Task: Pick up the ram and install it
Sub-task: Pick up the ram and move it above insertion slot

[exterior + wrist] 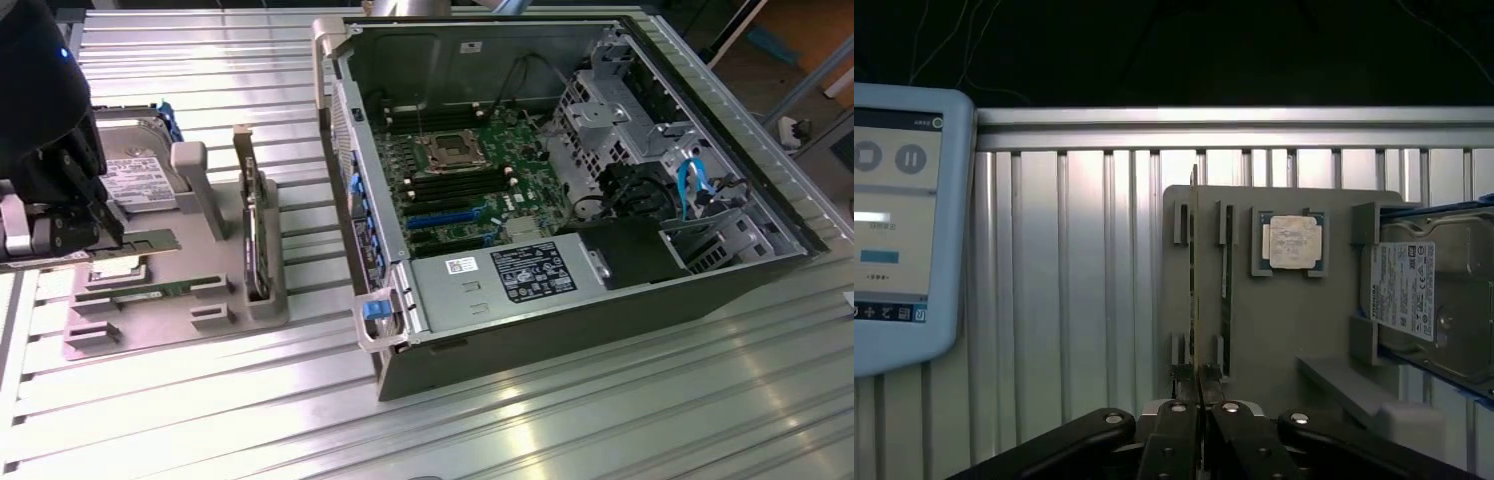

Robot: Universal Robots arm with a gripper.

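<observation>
Clearly the gripper (1200, 415) has its two dark fingers (1172, 440) pressed together on the ram (1196, 290), which the wrist view shows edge-on as a thin line running straight out from between the fingertips. That line crosses the gray fixture tray (1274, 330) along a row of slotted posts. The stick is raised clear of those posts.

In the exterior view the gripper (110, 232) is at the far left, over the gray fixture tray (214, 250). The ram (154, 240) juts from the fingertips towards that view's right as a short green strip. It is well apart from the open computer case (747, 290), whose motherboard (467, 180) lies exposed on that view's right.

On the tray, a dark card (248, 225) stands on edge between the ram and the case. A hard drive (134, 180) rests at the tray's far end. The wrist view also shows the hard drive (1429, 290), a small square silver processor chip (1294, 242) in its own holder beside the ram's row, and a pale blue tablet (899, 220) lying on the ribbed metal table (1064, 280).
</observation>
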